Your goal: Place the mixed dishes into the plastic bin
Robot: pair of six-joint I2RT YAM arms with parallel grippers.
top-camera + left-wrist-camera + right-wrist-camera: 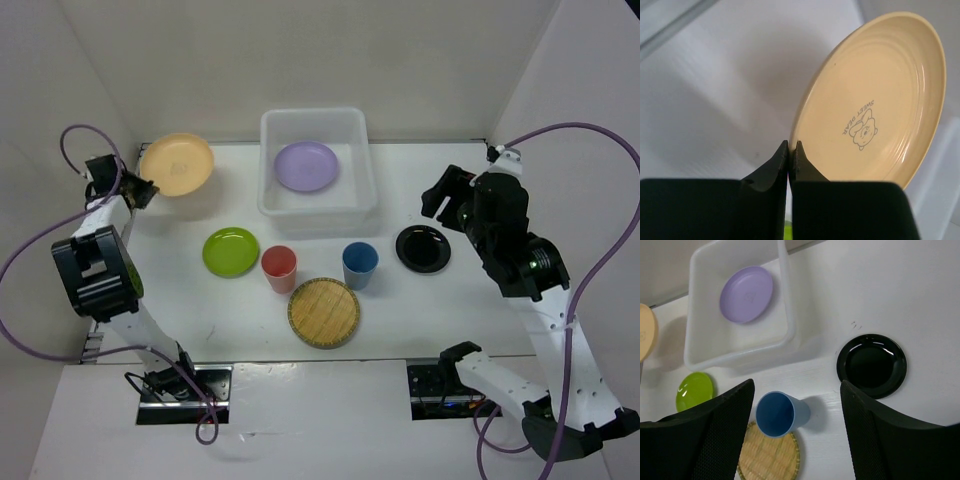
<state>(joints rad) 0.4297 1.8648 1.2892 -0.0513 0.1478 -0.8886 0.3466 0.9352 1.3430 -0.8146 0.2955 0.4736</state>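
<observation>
left wrist: orange plate [875, 100] in tool [792, 146]

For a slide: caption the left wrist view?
Left gripper shut on the rim of a pale orange plate with a bear print.

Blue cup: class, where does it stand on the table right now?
In the overhead view the blue cup stands right of centre, between the red cup and the black plate, on the near side of the bin.
</observation>
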